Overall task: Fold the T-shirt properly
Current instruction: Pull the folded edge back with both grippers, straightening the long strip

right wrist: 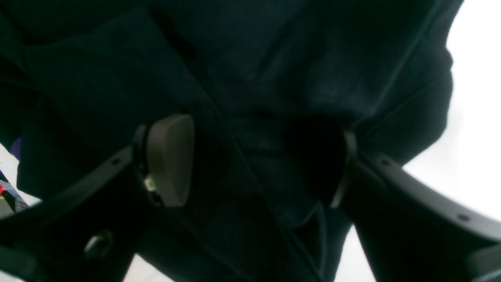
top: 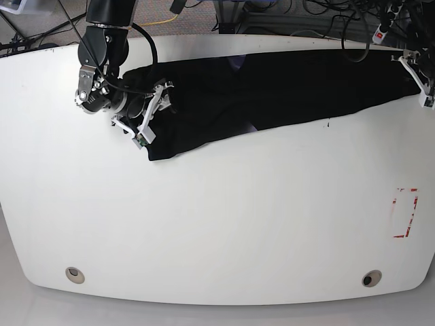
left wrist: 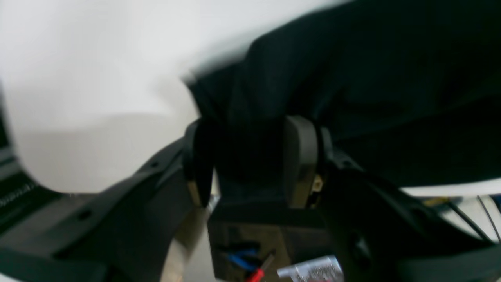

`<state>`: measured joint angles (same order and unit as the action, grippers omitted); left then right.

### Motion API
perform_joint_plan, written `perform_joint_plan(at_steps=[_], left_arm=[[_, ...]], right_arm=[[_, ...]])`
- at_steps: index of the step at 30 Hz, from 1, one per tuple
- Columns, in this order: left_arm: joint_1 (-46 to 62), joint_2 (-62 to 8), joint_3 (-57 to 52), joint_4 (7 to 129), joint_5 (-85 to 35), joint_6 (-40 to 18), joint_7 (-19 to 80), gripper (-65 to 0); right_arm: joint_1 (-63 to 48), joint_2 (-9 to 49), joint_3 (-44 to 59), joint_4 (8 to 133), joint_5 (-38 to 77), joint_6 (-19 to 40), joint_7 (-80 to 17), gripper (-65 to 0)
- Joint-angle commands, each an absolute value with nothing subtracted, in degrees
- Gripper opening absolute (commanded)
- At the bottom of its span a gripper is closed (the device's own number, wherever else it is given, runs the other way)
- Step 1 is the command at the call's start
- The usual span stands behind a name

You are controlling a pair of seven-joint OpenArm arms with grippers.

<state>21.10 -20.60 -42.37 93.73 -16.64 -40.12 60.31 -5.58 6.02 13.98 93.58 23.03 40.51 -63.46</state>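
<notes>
We see the left gripper (left wrist: 250, 164) pinching the T-shirt (top: 272, 92) at the table's (top: 217, 224) far right edge; the right gripper (right wrist: 254, 160) clamps bunched cloth at far left, shirt stretched between

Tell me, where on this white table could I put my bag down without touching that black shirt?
The whole near half of the table is bare, from the T-shirt down to the front edge, apart from a red-marked patch at one side. The far strip is crowded: shirt stretched across, right gripper at one end, left gripper at the other.
</notes>
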Motion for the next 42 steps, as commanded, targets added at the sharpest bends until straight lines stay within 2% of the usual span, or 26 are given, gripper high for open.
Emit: perform_joint_plan(at_steps=[1,13,18,22,34,42], left_arm=[[21.1,-21.4,-42.5,92.1,-15.6,-40.0,59.4,-39.7],[20.5,-21.7,-41.9,86.0,-15.1,-40.0,53.8,-39.9],[18.8,-21.8,-38.2,86.0,-15.1,-40.0,53.6,-39.9],[17.5,-21.8,-35.6,86.0,-15.1,-40.0,53.6,-39.9],[9.5,-21.2,-25.5,86.0,-15.1,-40.0,53.8,-39.9],[6.2,-19.0,-23.8,86.7,-15.7,-40.0,53.9,-39.9]], right_arm=[[-5.3,6.5,14.0,93.9,21.5,40.0,-65.0,-20.8],[-5.2,6.4,14.0,93.5,21.2,40.0,-64.7,-20.8],[-5.2,6.3,14.0,92.7,16.4,40.0,-60.6,-27.7],[-3.3,6.7,15.1,88.8,13.9,40.0,-59.4,-29.2],[0.7,16.4,24.0,83.7,16.6,40.0,-58.2,-28.9],[1.0,18.2,24.5,83.9,16.6,40.0,-58.3,-28.9]])
